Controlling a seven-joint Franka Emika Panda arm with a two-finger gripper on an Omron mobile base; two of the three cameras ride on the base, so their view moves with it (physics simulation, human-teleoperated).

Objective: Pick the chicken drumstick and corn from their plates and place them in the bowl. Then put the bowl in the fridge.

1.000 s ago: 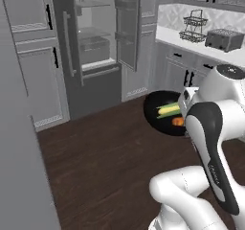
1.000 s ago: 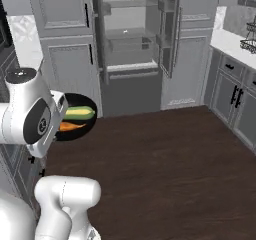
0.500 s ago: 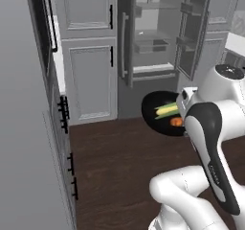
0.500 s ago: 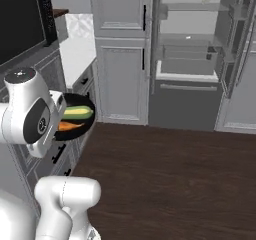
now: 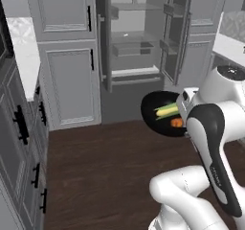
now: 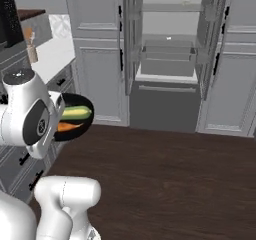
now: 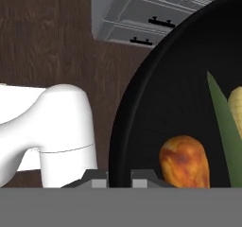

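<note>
A: Which colours do you see?
B: The bowl [image 5: 154, 110] is glossy black. In it, the corn [image 5: 167, 110] is yellow with green husk, and at its 5 o'clock the chicken drumstick [image 5: 176, 122] is orange-brown.
A: And around?
B: The fridge [image 6: 167, 59] is grey; the floor [image 6: 175, 179] is dark brown wood grain.

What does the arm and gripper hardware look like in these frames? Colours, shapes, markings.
The arm has glossy white rounded shells with a dark band running along the upper link and a dark grey cap on the joint housing. No cables or markings are visible. The gripper shows as two small dark grey finger tips in the hand view.
</note>
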